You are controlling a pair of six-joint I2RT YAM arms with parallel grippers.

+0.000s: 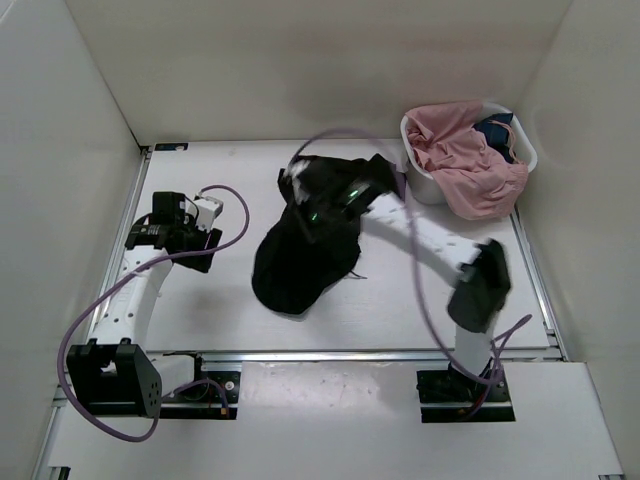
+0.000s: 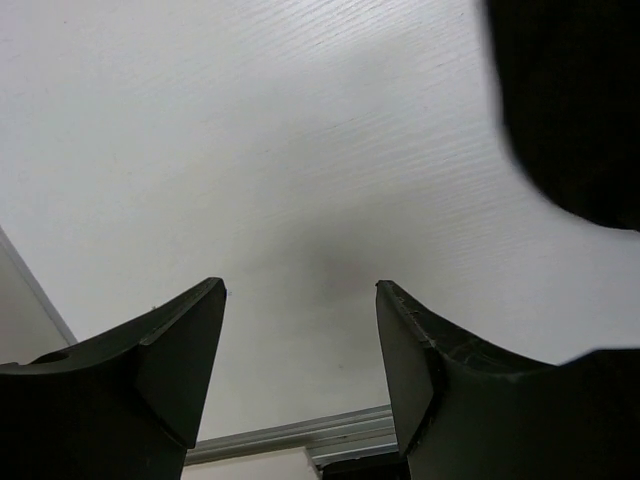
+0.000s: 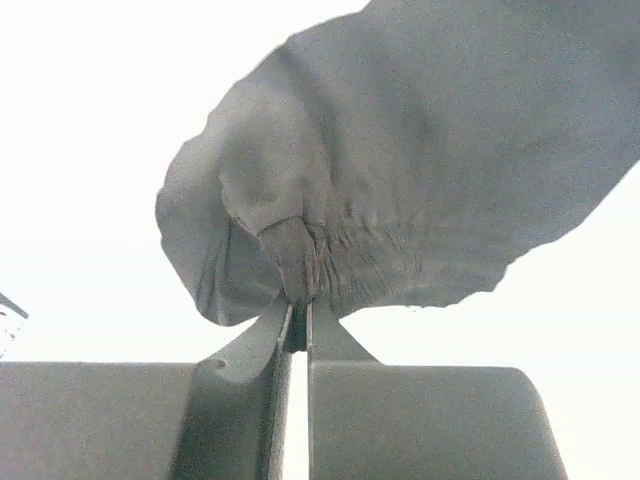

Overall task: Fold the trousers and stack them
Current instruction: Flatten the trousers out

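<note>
- Jaws of the right end effector [image 3: 298, 312] are pinched together on a puckered fold of the trousers [image 3: 400, 170]. The right wrist view shows the cloth bunching out past the tips.
- In the top view, this right end effector [image 1: 318, 205] sits over the far end of the black trousers [image 1: 300, 265]. The rest of the garment lies in a crumpled heap on the middle of the counter [image 1: 220, 300], trailing toward the arm bases.
- The left end effector [image 2: 300, 330] has its jaws apart with nothing between them, over bare counter [image 2: 250, 150].
- An edge of the trousers [image 2: 580, 100] shows to its right, apart from its fingers.
- At the far right corner stands a white basket [image 1: 425, 182]. It holds a pink garment [image 1: 465, 160] and a dark blue garment [image 1: 497, 130].
</note>
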